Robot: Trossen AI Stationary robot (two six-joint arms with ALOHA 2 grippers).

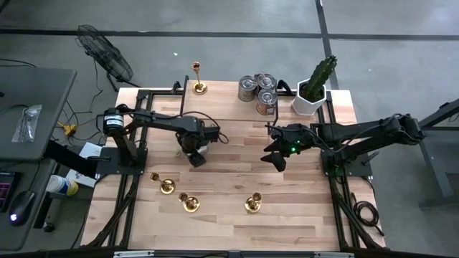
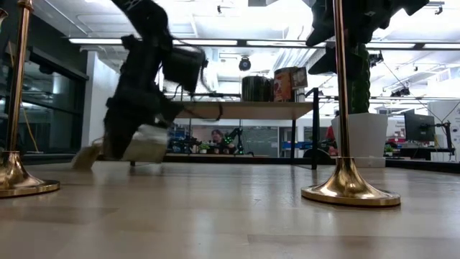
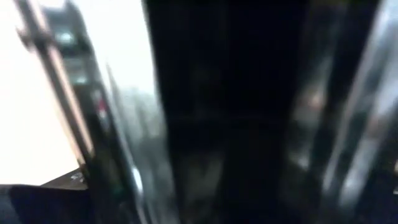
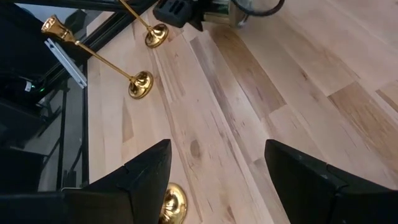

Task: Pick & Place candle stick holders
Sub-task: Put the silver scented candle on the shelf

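Four gold candle stick holders stand upright on their round bases. One (image 1: 199, 79) is at the far edge, and three (image 1: 166, 185) (image 1: 190, 203) (image 1: 252, 204) are in a row near the front edge. My left gripper (image 1: 195, 156) points down at the table's middle left, shut on a silvery tin can (image 2: 147, 144). My right gripper (image 4: 217, 149) hangs open above the middle right of the table with nothing between its fingers. One holder's base (image 4: 173, 202) shows beside its finger. My left gripper comes at the tin can from above, fingers pointing down, one on either side of it. The can's side wall (image 2: 147, 144) shows below the dark fingers, tilted and low over the table. The gripper hides the place of contact. Whether the can touches the wood I cannot tell.
Three more tin cans (image 1: 259, 92) stand at the far middle. Next to them is a cactus in a white pot (image 1: 313, 89). Bare wood lies between the two grippers and the front row of holders. Black frame rails (image 1: 136, 143) run along both sides.
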